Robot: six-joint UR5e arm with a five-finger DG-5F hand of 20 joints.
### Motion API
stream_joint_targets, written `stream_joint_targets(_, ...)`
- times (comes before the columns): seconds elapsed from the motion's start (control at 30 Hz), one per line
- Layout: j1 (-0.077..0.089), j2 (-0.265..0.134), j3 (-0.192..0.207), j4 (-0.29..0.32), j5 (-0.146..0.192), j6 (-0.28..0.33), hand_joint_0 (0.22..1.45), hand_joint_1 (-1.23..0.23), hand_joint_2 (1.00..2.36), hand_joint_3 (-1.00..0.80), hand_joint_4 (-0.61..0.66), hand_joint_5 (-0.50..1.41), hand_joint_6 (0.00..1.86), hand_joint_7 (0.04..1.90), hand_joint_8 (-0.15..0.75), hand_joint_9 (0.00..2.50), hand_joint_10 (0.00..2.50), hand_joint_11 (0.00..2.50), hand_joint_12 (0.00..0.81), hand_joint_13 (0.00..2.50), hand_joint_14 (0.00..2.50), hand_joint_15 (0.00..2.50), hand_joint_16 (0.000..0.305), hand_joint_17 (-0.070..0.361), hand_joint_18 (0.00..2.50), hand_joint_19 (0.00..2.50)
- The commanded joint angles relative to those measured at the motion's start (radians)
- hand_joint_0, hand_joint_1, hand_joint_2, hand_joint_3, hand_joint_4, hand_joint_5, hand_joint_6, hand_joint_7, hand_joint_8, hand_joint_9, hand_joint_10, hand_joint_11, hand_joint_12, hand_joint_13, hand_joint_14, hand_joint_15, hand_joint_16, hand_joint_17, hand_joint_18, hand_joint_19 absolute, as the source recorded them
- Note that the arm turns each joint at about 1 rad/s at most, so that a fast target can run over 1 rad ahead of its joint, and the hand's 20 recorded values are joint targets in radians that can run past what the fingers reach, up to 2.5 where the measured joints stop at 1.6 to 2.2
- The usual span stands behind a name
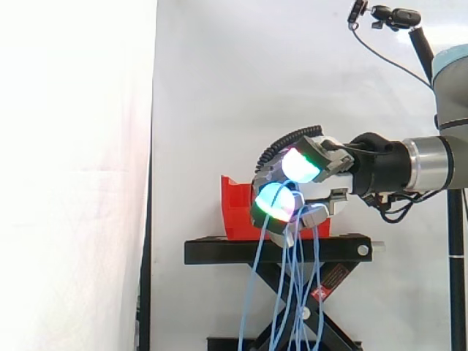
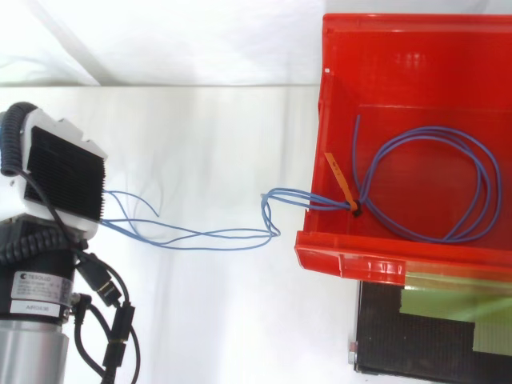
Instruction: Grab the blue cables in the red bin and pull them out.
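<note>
Side view: the arm enters level from the right edge. The hand (image 1: 329, 164) is positioned in front of the red bin (image 1: 234, 212), above the black stand (image 1: 278, 251). Its fingers are curled, with the glowing fingertips (image 1: 300, 165) closed on the blue cables (image 1: 296, 285), which hang down past the stand's front edge.

Top view: the hand (image 2: 64, 172) is well clear of the bin (image 2: 400, 56). The cables (image 2: 320, 200) run from the hand over the bin's left wall. Their coil, bound with an orange tie (image 2: 340, 180), lies inside the bin.
</note>
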Motion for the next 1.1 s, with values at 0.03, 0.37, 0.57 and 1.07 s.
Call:
stream_joint_targets(0.03, -0.001, 0.001, 0.000, 0.000, 0.000, 0.000, 0.65, -0.81, 1.00, -1.00, 0.27, 0.88, 0.46, 0.49, 0.224, 1.02, 0.35, 1.68, 0.476, 1.49, 0.00, 1.57, 0.054, 0.123, 0.84, 1.04)
stream_joint_targets(0.37, 0.001, 0.000, 0.000, 0.000, 0.000, 0.000, 0.65, -0.81, 1.00, -1.00, 0.29, 0.88, 0.52, 0.45, 0.228, 1.03, 0.36, 1.66, 0.475, 1.50, 0.00, 1.57, 0.055, 0.124, 0.85, 1.05)
stream_joint_targets(0.57, 0.001, 0.001, 0.000, 0.000, 0.000, 0.000, 0.64, -0.82, 1.00, -1.00, 0.30, 0.87, 0.57, 0.42, 0.229, 1.03, 0.35, 1.66, 0.483, 1.51, 0.00, 1.57, 0.055, 0.124, 0.85, 1.05)
stream_joint_targets(1.07, -0.001, 0.000, 0.000, 0.000, 0.000, 0.000, 0.75, -0.90, 1.00, -1.00, 0.27, 0.86, 0.61, 0.42, 0.183, 1.03, 0.24, 1.77, 0.434, 1.48, 0.01, 1.59, 0.048, 0.108, 0.81, 1.07)
